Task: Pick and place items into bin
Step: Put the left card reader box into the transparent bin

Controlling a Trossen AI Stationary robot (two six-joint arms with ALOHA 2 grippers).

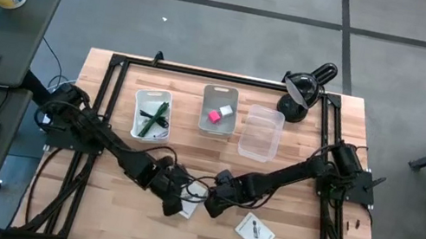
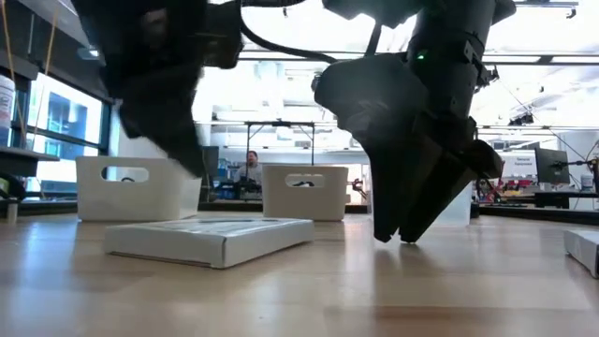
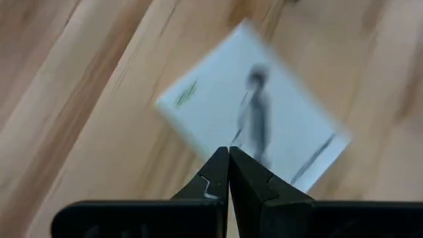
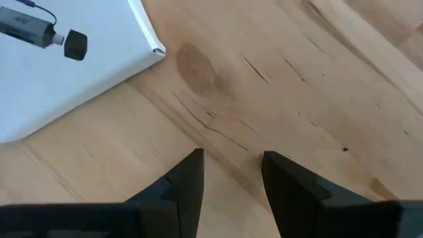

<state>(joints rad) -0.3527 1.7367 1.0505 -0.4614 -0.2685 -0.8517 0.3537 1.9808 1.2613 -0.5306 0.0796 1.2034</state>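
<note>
Both claws hang low over the table's front-middle, close to one another. Left claw [image 3: 229, 173] has its fingers pressed together with nothing between them, poised above a flat white card [image 1: 192, 199] printed in black; in the low view that card [image 2: 211, 238] lies flat on the wood, and the claw's tips look clear of it. Right claw [image 4: 231, 175] stands with its fingers parted and nothing held, pointing down at bare wood just beside the same card's corner [image 4: 79, 73]; whether its tips touch the table cannot be told from the low view. A second white card [image 1: 254, 232] lies nearer the front edge, toward the right corner, apart from both claws.

Toward the back edge three bins stand in a row. The left white bin [image 1: 151, 115] holds a green pen [image 1: 160, 114] and some dark cable. The middle grey bin [image 1: 219, 110] holds a pink block [image 1: 214, 116] touching a white cube [image 1: 227, 111]. The clear bin [image 1: 261, 133] beside it shows no contents. A black desk lamp [image 1: 305, 88] sits at the back right corner. The table [image 1: 299, 231] is pale wood.
</note>
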